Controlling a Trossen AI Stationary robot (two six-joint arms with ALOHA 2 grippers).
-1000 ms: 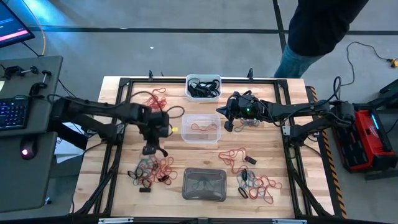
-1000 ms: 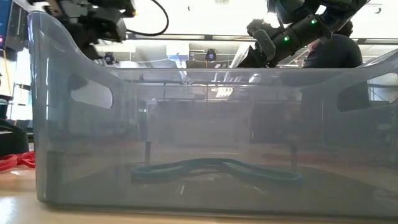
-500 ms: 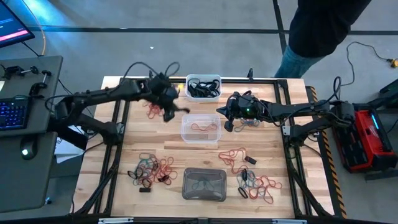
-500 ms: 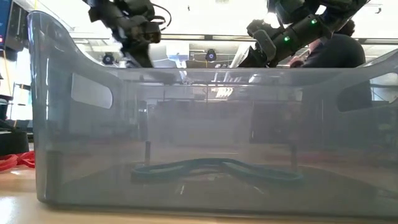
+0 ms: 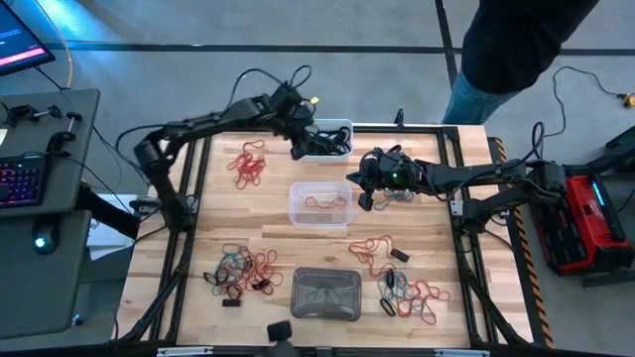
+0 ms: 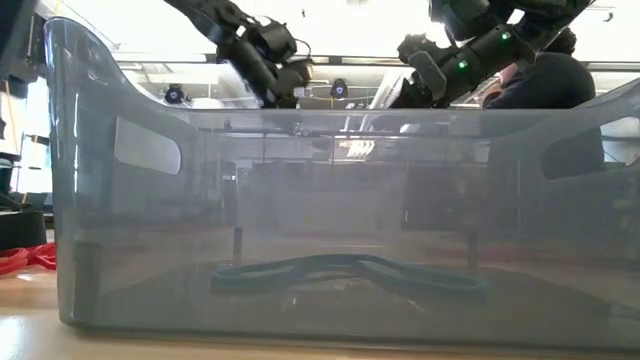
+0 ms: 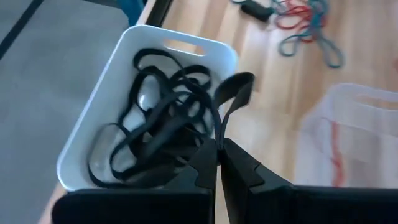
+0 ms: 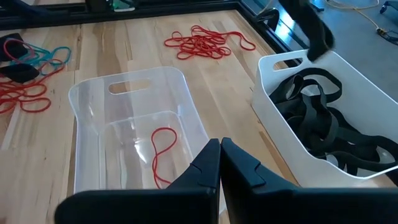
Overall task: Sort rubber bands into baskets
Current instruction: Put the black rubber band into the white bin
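the left gripper [image 5: 296,151] has swung away from the middle of the table to the white basket [image 5: 340,126], where a second ago it hung beside the clear basket [image 5: 295,210]; its fingers are pinched on a black band [image 7: 231,94] that sticks up from the tips and loops over just beside the white basket's rim. the right gripper [image 5: 365,198] has not moved, pressed shut on nothing, with the clear basket just ahead of it and one red band [image 8: 163,154] lying lengthwise inside. in the low view the grey basket [image 6: 90,200] fills the picture and hides the table behind it; a teal band [image 6: 340,270] lies flat across its floor. loose red bands [image 5: 247,164] lie near the left gripper.
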